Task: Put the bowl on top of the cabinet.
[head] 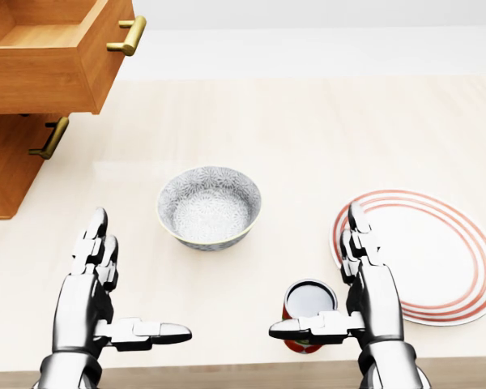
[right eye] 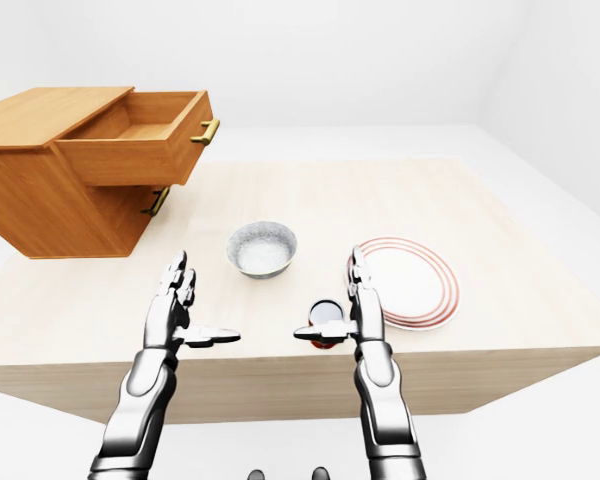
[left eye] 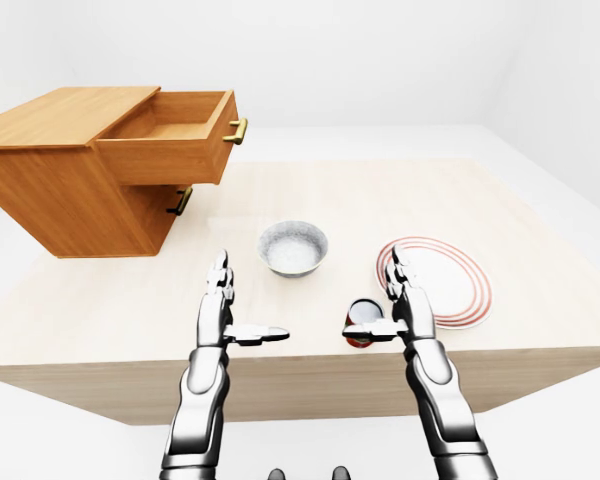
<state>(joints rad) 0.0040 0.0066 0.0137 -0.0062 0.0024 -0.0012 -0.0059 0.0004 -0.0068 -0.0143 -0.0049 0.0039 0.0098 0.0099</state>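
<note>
Our left hand (head: 89,296) and right hand (head: 374,301) hover spread and empty, palms facing, we'd guess to cup the bowl (head: 209,207) sitting on the worktop (head: 308,138) just above them, cabinet (left eye: 60,175) off upper-left.

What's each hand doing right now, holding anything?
Left hand: open, holding nothing.
Right hand: open, holding nothing; red cup beside its thumb, ungripped.

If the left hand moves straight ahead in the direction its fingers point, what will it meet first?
The left hand would pass left of the bowl in the head view, then probably reach the open drawer near its handle; depth is unclear.
</note>
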